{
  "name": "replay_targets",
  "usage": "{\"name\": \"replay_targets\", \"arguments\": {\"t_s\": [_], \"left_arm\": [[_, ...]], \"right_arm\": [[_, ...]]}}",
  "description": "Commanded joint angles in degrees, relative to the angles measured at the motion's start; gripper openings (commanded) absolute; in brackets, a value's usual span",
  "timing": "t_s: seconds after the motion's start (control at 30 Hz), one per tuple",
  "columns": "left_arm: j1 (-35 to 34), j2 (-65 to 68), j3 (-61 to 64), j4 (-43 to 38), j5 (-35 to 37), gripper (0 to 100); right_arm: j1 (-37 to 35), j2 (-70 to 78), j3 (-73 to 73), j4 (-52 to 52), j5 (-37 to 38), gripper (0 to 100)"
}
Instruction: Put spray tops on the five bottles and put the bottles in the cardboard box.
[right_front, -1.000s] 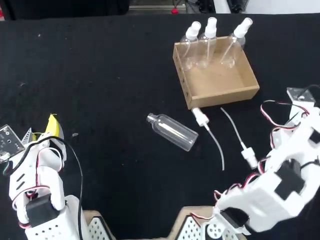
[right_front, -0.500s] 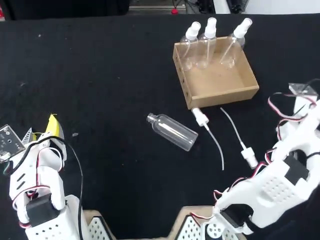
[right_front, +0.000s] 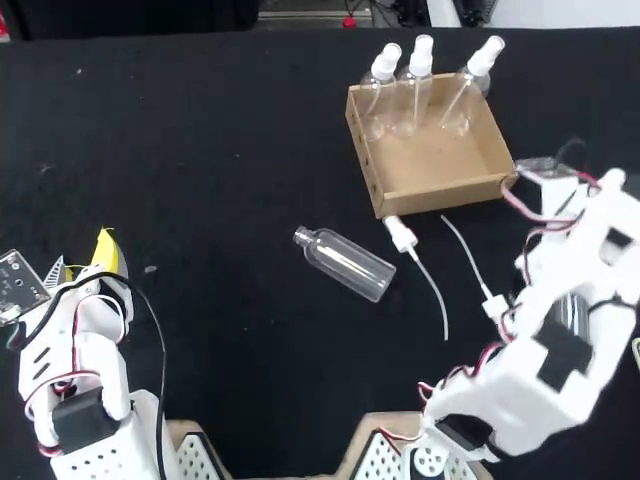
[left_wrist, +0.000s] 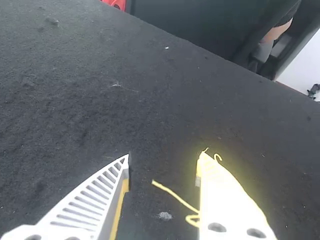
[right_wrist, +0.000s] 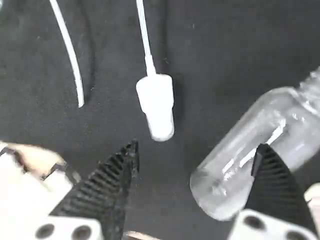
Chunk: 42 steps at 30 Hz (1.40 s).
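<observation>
Three clear bottles with spray tops (right_front: 420, 60) lean against the far wall of the cardboard box (right_front: 445, 185). A capless bottle (right_front: 345, 263) lies on the black table, left of a loose spray top (right_front: 400, 235) with its tube. A second spray top (right_front: 495, 305) (right_wrist: 156, 106) lies beside my right arm (right_front: 580, 260). My right gripper (right_wrist: 195, 150) hangs open over the table, with another capless bottle (right_wrist: 255, 155) (right_front: 570, 315) lying partly between its fingers and the spray top just beyond one fingertip. My left gripper (left_wrist: 164, 159) (right_front: 80, 262) is open over bare table at the near left.
The first spray top's thin white tube (right_wrist: 70, 55) (right_front: 432, 290) curves across the cloth near the right gripper. The table's black surface (right_front: 200, 150) stretches wide to the left of the box. The arm bases (right_front: 400, 455) sit at the near edge.
My right arm has swung in toward the box and the second spray top, and a bottle now shows beneath it. The left arm has kept still.
</observation>
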<state>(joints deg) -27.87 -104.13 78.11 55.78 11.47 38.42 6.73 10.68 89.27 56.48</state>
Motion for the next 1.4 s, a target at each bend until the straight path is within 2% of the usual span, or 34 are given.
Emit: {"name": "replay_targets", "arguments": {"t_s": [0.0, 0.17, 0.4, 0.57, 0.77, 0.93, 1.1, 1.23, 1.37], "left_arm": [[1.0, -0.4, -0.8, -0.1, 0.1, 21], [1.0, -0.4, -0.8, 0.2, 0.0, 21], [1.0, -0.4, -0.8, 0.2, 0.0, 21], [1.0, -0.4, -0.8, 0.3, 0.0, 21], [1.0, -0.4, -0.8, 0.3, 0.2, 21], [1.0, -0.4, -0.8, 0.3, 0.0, 21], [0.4, -0.4, -1.0, 0.3, -0.1, 21], [-2.7, -0.4, -1.5, -0.3, -0.1, 21], [-5.8, -0.4, -2.4, -0.3, 0.2, 21]], "right_arm": [[-3.0, -8.6, 11.9, -9.4, 3.0, 33.2], [-7.4, -13.1, 23.8, -17.1, 3.1, 32.9], [-8.4, -9.7, 28.1, -23.7, 3.1, 32.2], [-5.5, -5.8, 26.6, -27.3, 3.0, 16.2], [-1.5, -10.5, 20.6, -23.6, -1.1, 1.1], [-4.9, -21.3, 16.1, -10.8, -6.0, 1.3], [-16.6, -34.6, 11.3, 2.6, -13.5, 1.5], [-36.9, -42.4, 8.3, 4.9, -27.0, 1.5], [-58.1, -39.5, 9.5, -1.8, -39.6, 1.8]]}}
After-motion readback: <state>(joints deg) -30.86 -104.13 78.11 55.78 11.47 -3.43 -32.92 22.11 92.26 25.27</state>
